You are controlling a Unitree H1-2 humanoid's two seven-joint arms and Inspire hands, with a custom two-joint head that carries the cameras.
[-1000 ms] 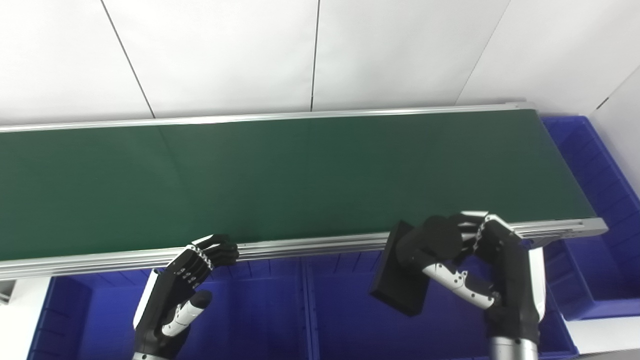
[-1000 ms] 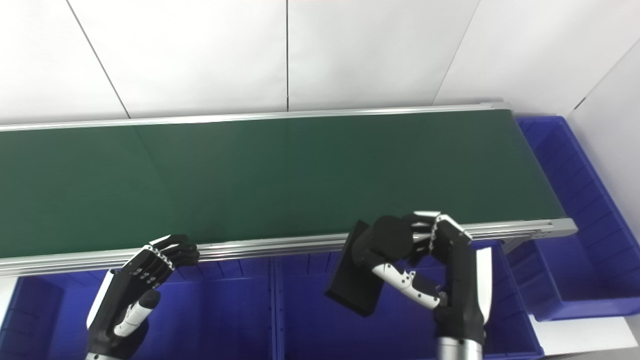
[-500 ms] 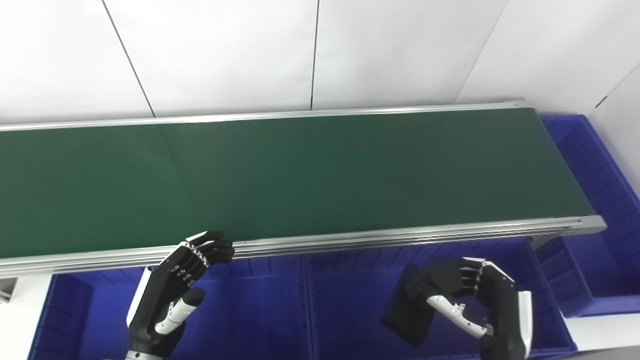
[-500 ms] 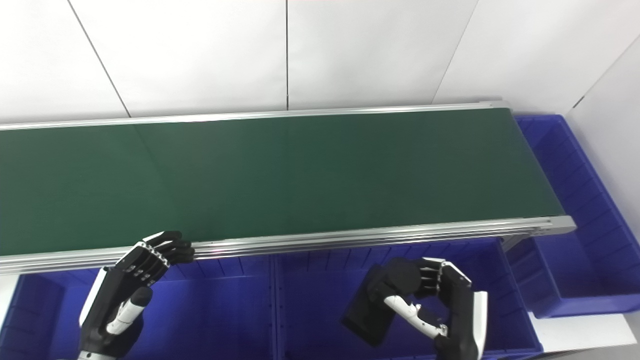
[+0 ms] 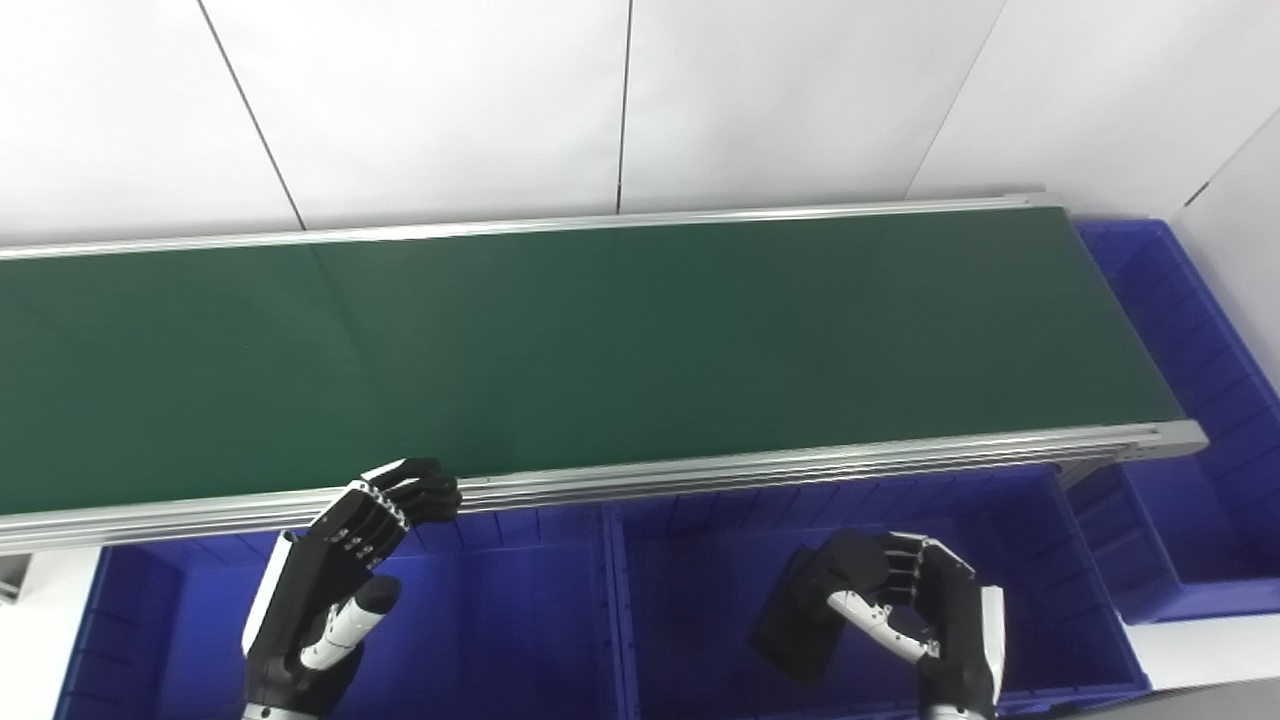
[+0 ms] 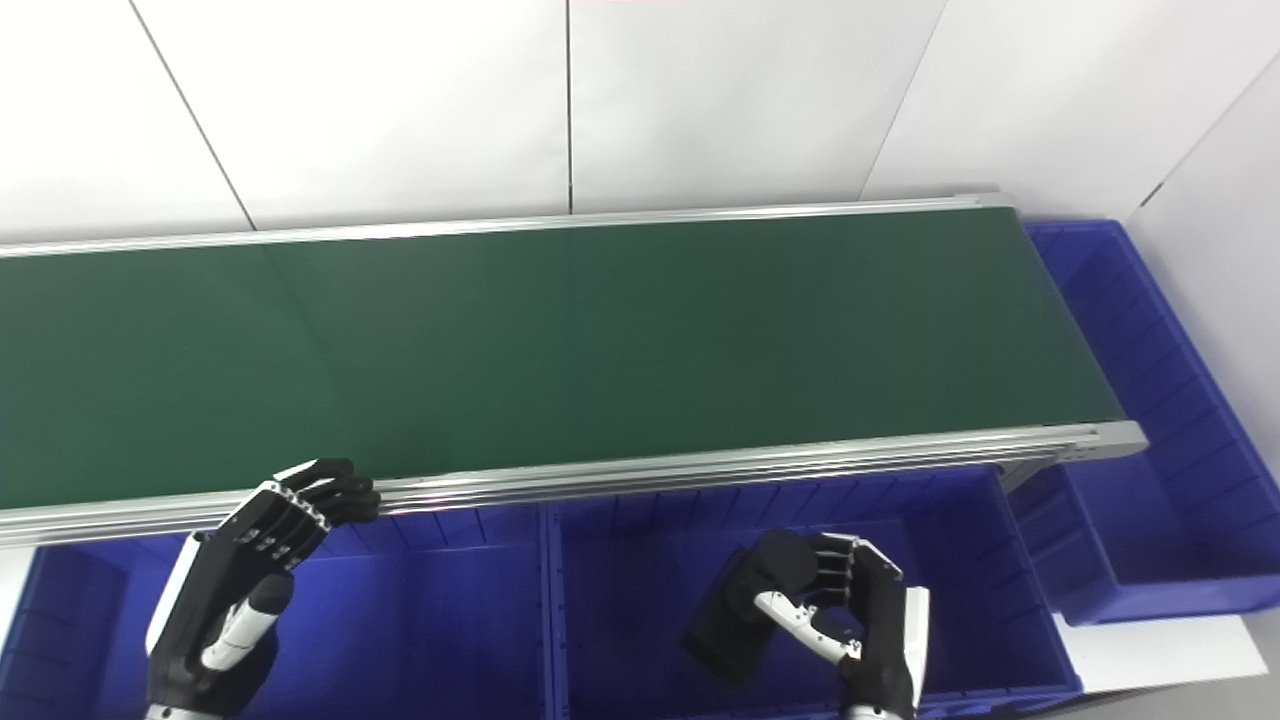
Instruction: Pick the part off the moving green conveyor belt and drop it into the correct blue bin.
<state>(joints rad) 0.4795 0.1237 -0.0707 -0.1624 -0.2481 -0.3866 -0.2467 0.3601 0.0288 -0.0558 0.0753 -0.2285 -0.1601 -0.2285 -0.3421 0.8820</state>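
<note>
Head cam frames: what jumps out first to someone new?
The long green conveyor belt spans the middle, nothing lying on it. Below its near rail, the right hand is shut on a flat black part down inside the blue bin. The left hand hangs over the neighbouring bin, holding nothing, its fingers by the rail.

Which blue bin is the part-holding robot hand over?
The middle blue plastic bin: the right robot hand holds the flat black rectangular part inside its walls.
</note>
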